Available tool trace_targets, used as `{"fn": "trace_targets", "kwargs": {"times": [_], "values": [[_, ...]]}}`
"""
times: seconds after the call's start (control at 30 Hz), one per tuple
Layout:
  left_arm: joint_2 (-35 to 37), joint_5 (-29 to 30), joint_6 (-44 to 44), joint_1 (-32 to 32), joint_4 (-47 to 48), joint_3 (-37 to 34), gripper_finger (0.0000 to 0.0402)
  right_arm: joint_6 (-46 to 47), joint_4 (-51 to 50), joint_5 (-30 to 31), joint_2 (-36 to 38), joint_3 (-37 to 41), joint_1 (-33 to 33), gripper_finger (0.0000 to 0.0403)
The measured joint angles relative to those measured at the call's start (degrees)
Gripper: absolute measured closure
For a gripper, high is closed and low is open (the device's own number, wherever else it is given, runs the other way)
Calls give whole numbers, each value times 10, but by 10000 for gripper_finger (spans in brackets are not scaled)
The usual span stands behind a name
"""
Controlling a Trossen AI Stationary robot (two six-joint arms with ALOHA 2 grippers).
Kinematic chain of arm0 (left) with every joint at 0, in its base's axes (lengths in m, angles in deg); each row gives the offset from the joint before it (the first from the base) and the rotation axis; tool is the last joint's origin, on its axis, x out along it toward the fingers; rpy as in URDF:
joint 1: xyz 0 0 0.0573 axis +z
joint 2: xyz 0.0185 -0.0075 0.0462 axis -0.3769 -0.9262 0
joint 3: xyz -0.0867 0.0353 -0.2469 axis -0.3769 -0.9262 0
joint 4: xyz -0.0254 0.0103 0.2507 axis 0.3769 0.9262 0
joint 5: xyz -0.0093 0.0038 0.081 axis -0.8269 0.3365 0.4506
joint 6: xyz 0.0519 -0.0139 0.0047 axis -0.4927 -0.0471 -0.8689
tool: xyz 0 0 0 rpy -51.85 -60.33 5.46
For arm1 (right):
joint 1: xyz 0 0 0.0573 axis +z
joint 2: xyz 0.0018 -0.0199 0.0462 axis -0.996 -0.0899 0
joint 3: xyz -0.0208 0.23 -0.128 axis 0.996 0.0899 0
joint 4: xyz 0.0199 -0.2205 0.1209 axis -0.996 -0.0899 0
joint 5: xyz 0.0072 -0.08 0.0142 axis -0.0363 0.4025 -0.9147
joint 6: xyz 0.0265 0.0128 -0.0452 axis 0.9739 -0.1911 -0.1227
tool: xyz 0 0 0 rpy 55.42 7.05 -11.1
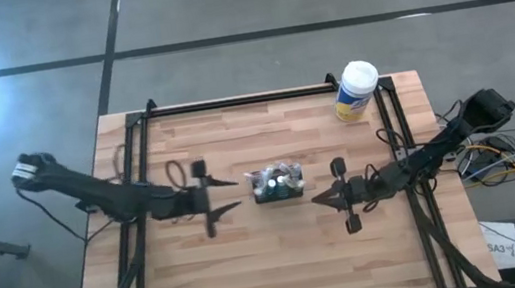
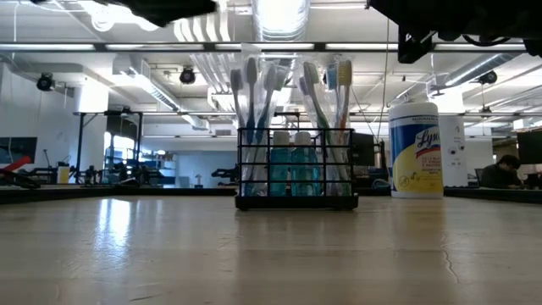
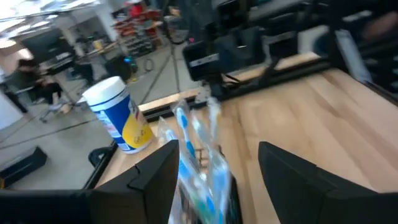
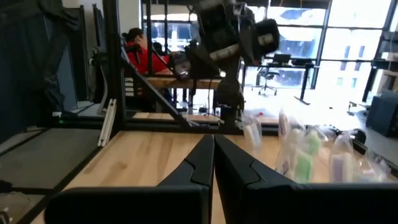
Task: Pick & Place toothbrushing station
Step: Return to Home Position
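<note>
The toothbrushing station (image 1: 276, 184) is a small black wire holder with toothbrushes and blue-green bottles upright in it. Its base rests on the wooden table near the middle (image 2: 296, 174). My left gripper (image 1: 234, 194) hovers just to its left, open and pointing at it, apart from it. In the left wrist view its two fingers (image 3: 217, 149) stand wide apart, with the blurred brushes (image 3: 199, 162) seen between them. My right gripper (image 1: 316, 197) is shut, to the right of the station and slightly nearer the front edge. The right wrist view shows the station (image 4: 311, 152) beside its closed fingers (image 4: 212, 149).
A yellow canister with a white cap (image 1: 356, 90) stands at the table's far right corner (image 2: 415, 148). Black frame rails (image 1: 231, 100) run along the far edge and both sides. People sit in the room beyond (image 4: 140, 46). Bare wood lies in front of the station.
</note>
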Motion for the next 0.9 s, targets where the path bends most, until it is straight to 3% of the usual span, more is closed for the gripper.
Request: {"fn": "trace_targets", "kwargs": {"times": [0.13,0.33,0.47,0.67,0.9], "values": [[119,1,12,-21,143,-11,211,1,0,-4,4,8,-3,394],[268,5,31,-22,189,-72,379,30,0,-16,50,47,-56,394],[343,4,33,-22,198,-122,394,61,0,-63,106,90,-106,394],[436,-2,50,-13,153,-205,398,68,-2,-63,191,142,-133,394],[500,-46,115,60,131,-280,400,46,-38,-29,245,179,-133,394]]}}
